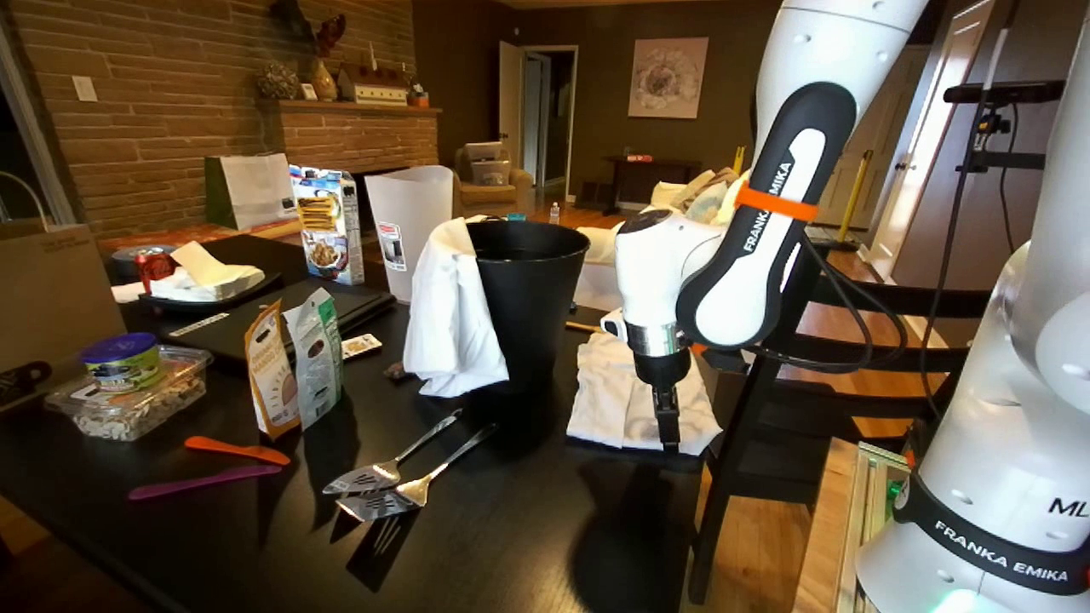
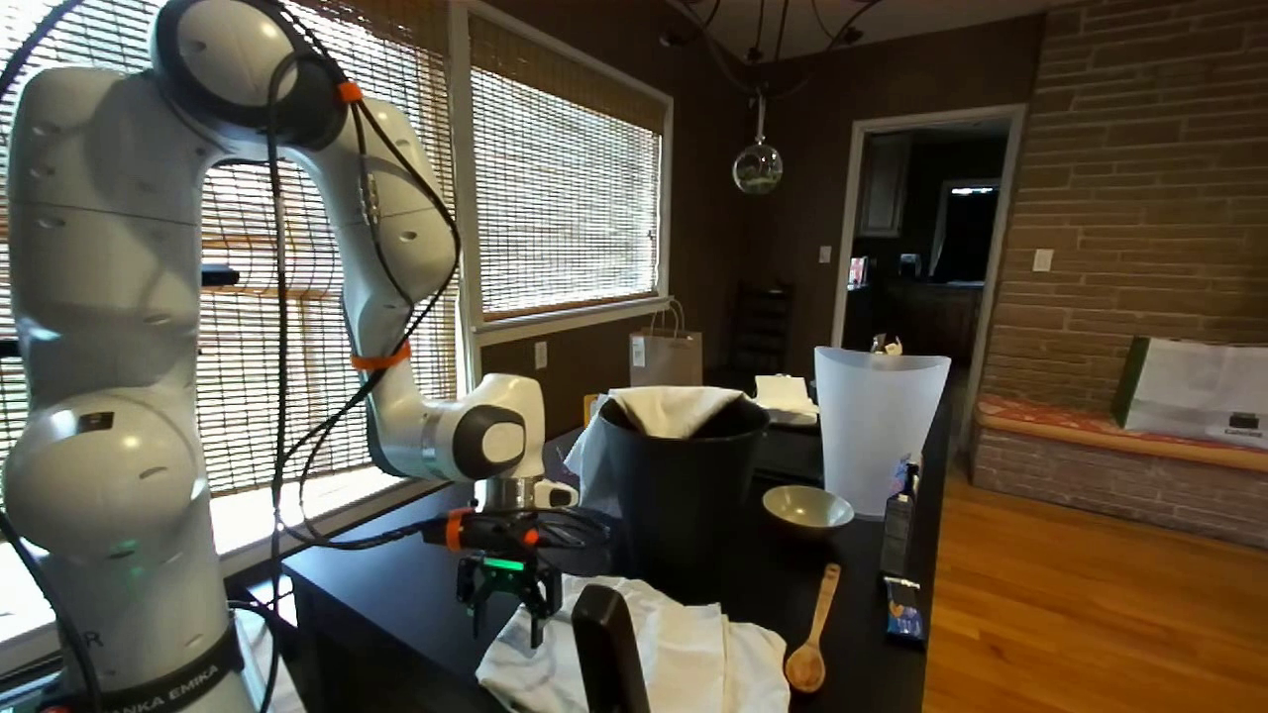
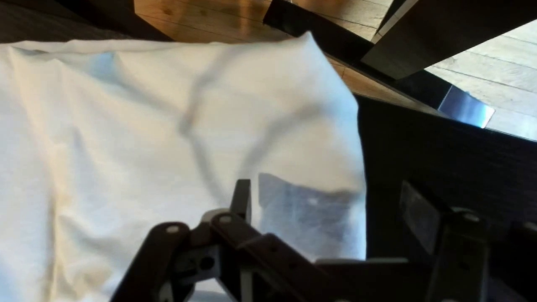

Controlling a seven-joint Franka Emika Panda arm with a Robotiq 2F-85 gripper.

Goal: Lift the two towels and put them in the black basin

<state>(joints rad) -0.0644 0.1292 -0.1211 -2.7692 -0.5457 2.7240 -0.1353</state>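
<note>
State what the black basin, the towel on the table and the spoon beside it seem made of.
Black basin: probably plastic, matte, from its dull, smooth wall. Towel: matte fabric, perhaps cotton, given its soft creases. Spoon: likely wood, smooth-looking, by its warm tan color.

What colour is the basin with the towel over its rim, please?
The basin is plain black, clearest in an exterior view.

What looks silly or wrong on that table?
One white towel is draped over the rim of the black basin, partly inside and partly hanging down outside. It looks odd because a towel put in properly would lie wholly inside.
</note>
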